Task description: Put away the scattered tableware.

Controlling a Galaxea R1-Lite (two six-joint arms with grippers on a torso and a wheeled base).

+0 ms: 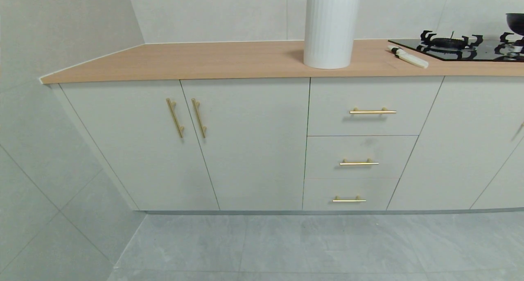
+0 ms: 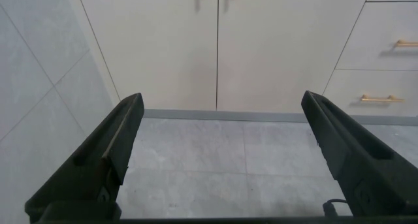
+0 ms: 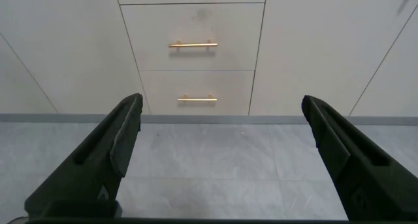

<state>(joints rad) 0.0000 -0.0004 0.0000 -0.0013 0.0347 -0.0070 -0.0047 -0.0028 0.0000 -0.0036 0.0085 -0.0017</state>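
Counting now: the counter is carrying one white ribbed canister and one pale utensil lying to its right. The hob at far right is showing two burner grates and one dark pot sitting at the edge. Below left, two cabinet doors are wearing two vertical gold handles. Right of them, three stacked drawers are showing three horizontal handles.

The left tool is held low and aimed forward with a slight downward tilt. Its two dark fingers are spread wide apart with nothing between them. The right tool is in the same pose, level and low, its fingers equally wide and empty.
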